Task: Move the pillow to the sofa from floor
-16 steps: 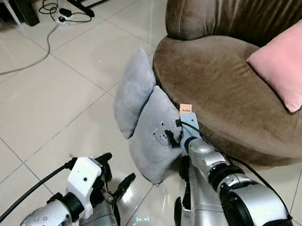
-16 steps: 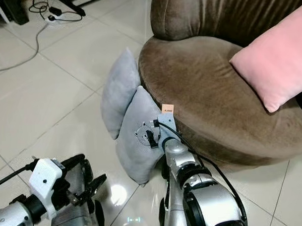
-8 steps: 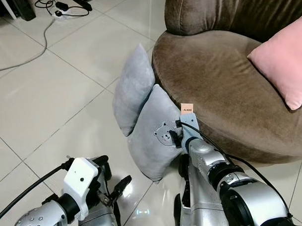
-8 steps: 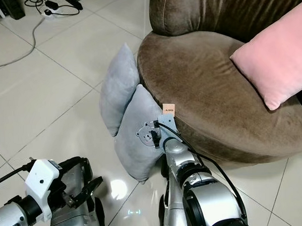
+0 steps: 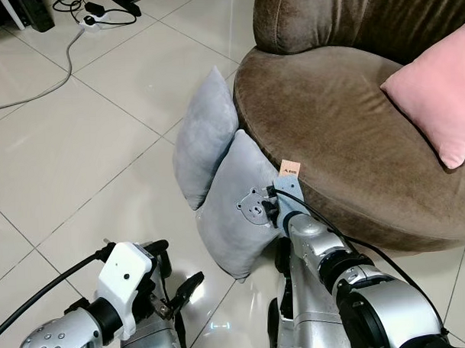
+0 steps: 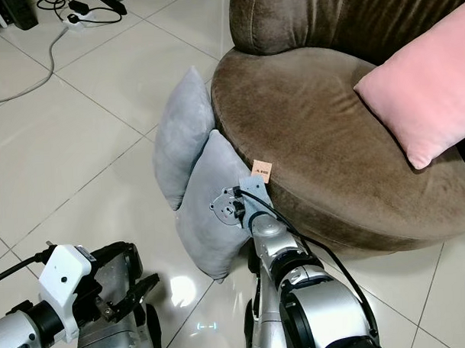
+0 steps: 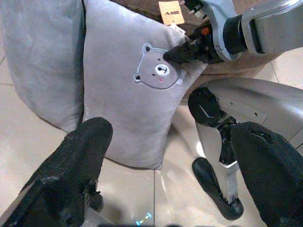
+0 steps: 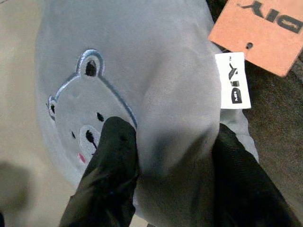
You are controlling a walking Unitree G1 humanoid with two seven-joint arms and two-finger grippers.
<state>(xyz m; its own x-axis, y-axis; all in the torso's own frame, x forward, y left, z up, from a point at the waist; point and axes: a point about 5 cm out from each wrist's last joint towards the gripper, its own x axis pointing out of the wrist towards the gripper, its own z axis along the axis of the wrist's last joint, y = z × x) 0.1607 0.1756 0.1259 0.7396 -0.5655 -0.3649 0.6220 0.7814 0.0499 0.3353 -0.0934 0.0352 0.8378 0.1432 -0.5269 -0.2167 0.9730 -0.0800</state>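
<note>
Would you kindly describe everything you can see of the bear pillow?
The bear pillow is soft grey plush with an embroidered bear face, a white label and an orange tag at its top corner. It stands tilted on the floor, leaning on the sofa, overlapping a plain grey pillow behind it. The right claw pinches a fold beside the bear face.

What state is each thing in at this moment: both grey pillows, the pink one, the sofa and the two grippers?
Bear pillow: upright on the floor, leaning on the sofa, pinched near its top corner.
Plain grey pillow: upright on the floor, against the sofa.
Pink pillow: on the sofa seat.
Sofa: seat bare apart from the pink pillow.
Right gripper: fingers closed on a fold of the bear pillow.
Left gripper: open, holding nothing, low over the floor.
</note>
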